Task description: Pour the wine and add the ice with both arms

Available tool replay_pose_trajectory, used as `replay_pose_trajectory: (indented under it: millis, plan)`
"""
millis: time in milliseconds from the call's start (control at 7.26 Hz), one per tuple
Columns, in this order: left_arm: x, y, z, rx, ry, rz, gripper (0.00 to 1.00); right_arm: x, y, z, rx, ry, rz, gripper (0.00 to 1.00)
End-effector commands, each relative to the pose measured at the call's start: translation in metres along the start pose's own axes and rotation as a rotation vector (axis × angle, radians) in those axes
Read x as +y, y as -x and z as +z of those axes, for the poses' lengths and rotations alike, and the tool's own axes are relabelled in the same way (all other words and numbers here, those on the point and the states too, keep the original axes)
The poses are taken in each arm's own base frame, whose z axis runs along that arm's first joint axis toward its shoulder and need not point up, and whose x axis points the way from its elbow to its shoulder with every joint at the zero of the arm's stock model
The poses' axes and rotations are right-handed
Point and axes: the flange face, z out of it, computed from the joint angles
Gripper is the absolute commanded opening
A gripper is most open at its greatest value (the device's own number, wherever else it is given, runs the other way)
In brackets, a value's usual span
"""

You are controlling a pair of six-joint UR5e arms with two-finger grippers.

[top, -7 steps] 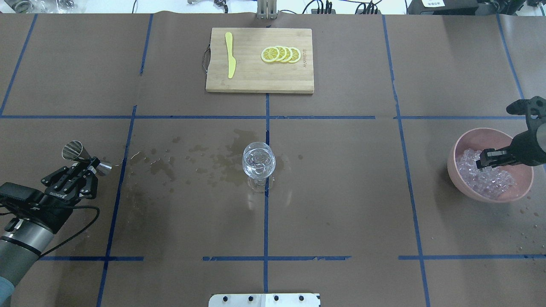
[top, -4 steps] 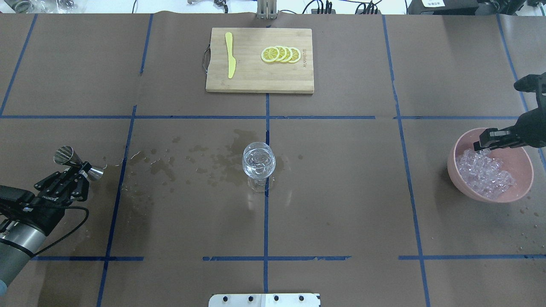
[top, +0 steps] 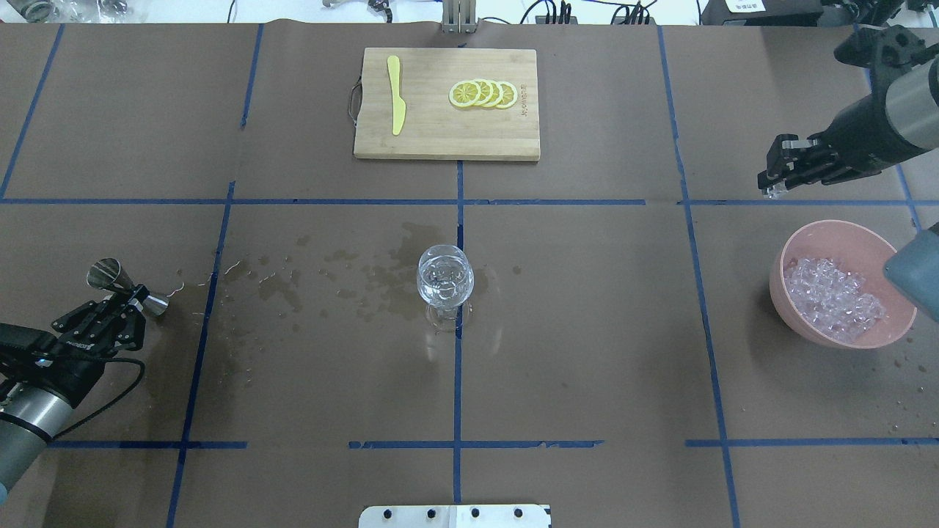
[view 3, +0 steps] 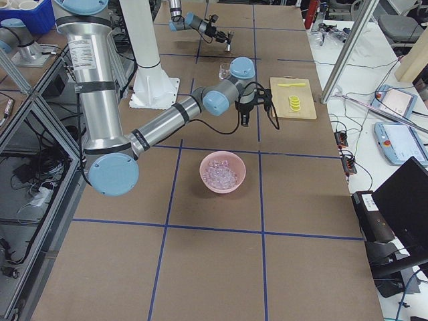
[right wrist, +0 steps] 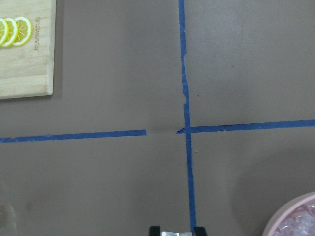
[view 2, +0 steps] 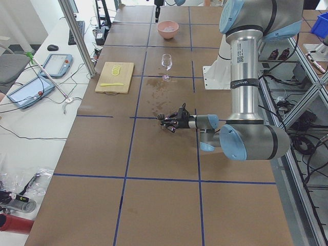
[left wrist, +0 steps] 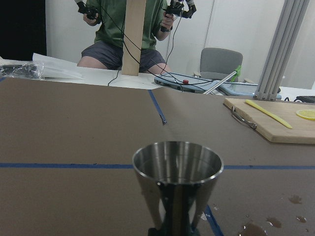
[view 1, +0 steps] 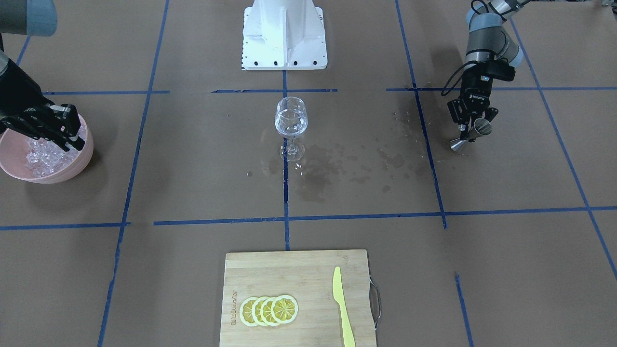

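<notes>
A clear stemmed wine glass [top: 444, 282] stands upright at the middle of the brown paper-covered counter [top: 587, 330], on a blue tape line. A small measure of colourless wine [view 1: 290, 126] lies low in its bowl. Dark wet splashes [top: 345, 275] mark the paper from the glass's foot out toward the robot's left.

Well off to the robot's left of the glass, the left gripper [top: 136, 295] has its jaws closed on the narrow waist of a polished steel double-cone jigger [top: 121, 280]. The jigger is tilted, its wide cup pointing away from the glass and its small cup toward it.

Well off to the robot's right of the glass sits a round pink bowl [top: 807, 330] that holds the heap of small clear glassy ice [top: 832, 297]. The right gripper [top: 772, 183] hangs raised above the counter, clear of the heap and on the bowl's far side in the overhead view. Its jaws are drawn close on a small pale glassy piece, which seems to be one ice cube [right wrist: 171, 232], though only its edge shows in the wrist view.

Beyond the glass, away from the robot, lies a rectangular bamboo cutting board [top: 446, 139] that carries a row of overlapping lemon slices [top: 484, 94] and a yellow plastic knife [top: 396, 95].
</notes>
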Motion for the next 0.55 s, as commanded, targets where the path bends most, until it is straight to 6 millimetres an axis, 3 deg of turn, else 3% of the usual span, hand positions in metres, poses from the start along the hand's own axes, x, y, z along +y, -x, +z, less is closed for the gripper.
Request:
replay_pose_trajectory:
  millis: [0,138,413]
  plan:
    - [0.001,0.014,-0.003,-0.019,-0.001,0.053,0.0,0.001,0.06,-0.002,-0.037,-0.01,0.064,0.0]
    - [0.002,0.016,-0.003,-0.022,0.001,0.057,0.0,0.007,0.084,0.005,-0.042,-0.007,0.099,0.0]
    - [0.004,0.017,-0.003,-0.022,0.004,0.058,0.0,0.007,0.137,-0.007,-0.031,-0.001,0.131,0.0]
